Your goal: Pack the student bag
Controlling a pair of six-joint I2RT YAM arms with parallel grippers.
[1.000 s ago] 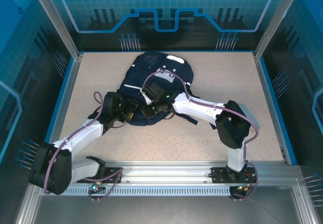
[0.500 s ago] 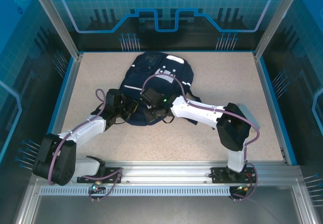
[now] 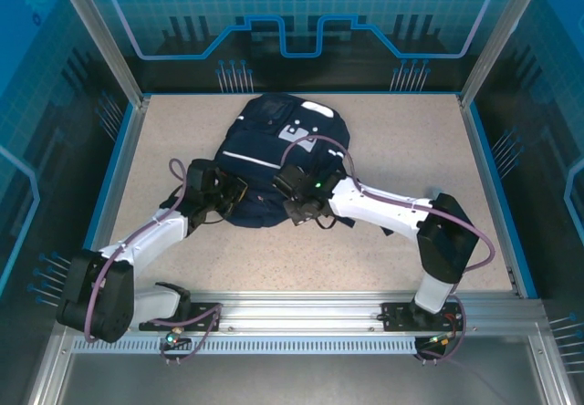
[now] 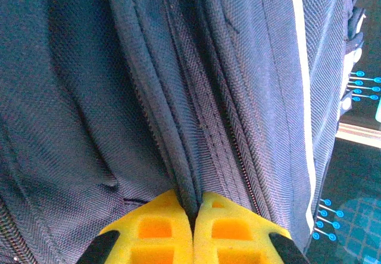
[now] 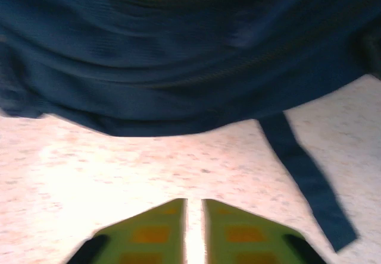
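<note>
The student bag (image 3: pixel 274 140) is a navy-blue backpack with white stripes, lying flat in the middle of the table. My left gripper (image 3: pixel 240 193) is at its left lower edge. In the left wrist view the yellow fingers (image 4: pixel 156 228) of the left gripper (image 4: pixel 194 207) are shut on a raised fold of the bag's fabric (image 4: pixel 89 68) beside a zipper seam. My right gripper (image 3: pixel 299 212) is at the bag's near edge. In the right wrist view the right gripper (image 5: pixel 194 203) has a narrow gap with bare table between its jaws, short of the bag (image 5: pixel 178 50).
A dark strap (image 5: pixel 303 181) trails from the bag onto the speckled table (image 3: pixel 411 150) to the right of the right gripper. A blue rim (image 3: pixel 488 186) and transparent walls close in the table. Free table lies to the right and along the near side.
The left gripper closed at the bag's left edge. The right arm slid right and back off the bag, and its jaws parted slightly. The bag's near edge looks rounder.
</note>
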